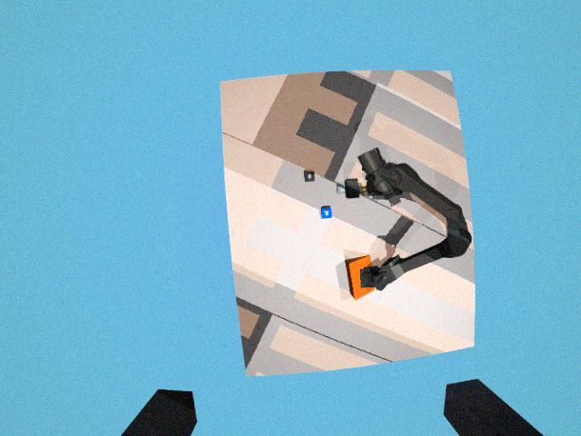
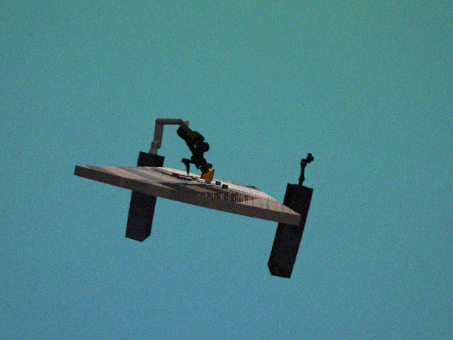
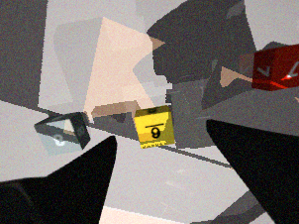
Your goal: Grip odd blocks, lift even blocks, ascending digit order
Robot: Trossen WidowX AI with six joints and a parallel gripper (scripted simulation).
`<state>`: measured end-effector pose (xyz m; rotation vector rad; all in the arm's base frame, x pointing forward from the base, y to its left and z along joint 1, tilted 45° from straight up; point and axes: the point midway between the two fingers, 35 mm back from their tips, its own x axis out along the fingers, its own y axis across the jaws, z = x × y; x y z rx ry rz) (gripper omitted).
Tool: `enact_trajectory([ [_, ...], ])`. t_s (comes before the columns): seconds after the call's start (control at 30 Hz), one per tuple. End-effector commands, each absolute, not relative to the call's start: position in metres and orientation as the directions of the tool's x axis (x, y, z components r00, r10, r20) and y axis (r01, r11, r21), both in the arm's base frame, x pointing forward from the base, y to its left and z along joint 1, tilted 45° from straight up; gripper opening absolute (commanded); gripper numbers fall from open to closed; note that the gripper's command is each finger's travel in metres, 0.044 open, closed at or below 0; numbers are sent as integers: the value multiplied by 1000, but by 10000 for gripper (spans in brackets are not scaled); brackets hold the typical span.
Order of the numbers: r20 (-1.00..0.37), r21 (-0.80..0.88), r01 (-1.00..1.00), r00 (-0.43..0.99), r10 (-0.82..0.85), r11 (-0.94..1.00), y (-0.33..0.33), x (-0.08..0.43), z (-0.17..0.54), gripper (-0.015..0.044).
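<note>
My gripper [image 2: 196,175] [image 3: 160,132] [image 1: 363,188] is open and empty, low over the yellow block [image 2: 194,179] [image 3: 144,128]. That block sits between and ahead of the spread fingertips in the wrist view; its barred digit is a 6 or 9, seen turned over. The pale translucent block [image 1: 341,188] [image 2: 208,182] [image 3: 59,141] is beside the left finger, its digit unclear. The red block [image 2: 174,174] [image 3: 274,69] shows a 7 at the wrist view's right; the arm hides it in the top view. The black block [image 1: 310,176] [image 2: 225,186] and blue block [image 1: 326,212] [image 2: 218,182] stand farther off, digits too small.
An orange wedge-like block [image 1: 354,281] [image 2: 209,175] stands by the arm's base. The patterned table [image 1: 267,295] [image 2: 178,193] carries dark arm shadows. Dark pillars [image 1: 176,409] [image 2: 289,237] stand at and beyond its edges.
</note>
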<state>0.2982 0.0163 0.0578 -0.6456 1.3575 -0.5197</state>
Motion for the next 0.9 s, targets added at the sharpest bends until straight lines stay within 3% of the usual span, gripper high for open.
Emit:
enact_trajectory([
  [0.0,-715,-695,-34,146,-684,719,10,298,52,400],
  [0.13,-714,-695,-33,146,-684,718,8,298,49,400],
  [0.5,-714,-695,-33,146,-684,718,8,298,49,120],
  [0.87,-714,-695,-33,146,-684,718,8,298,49,120],
])
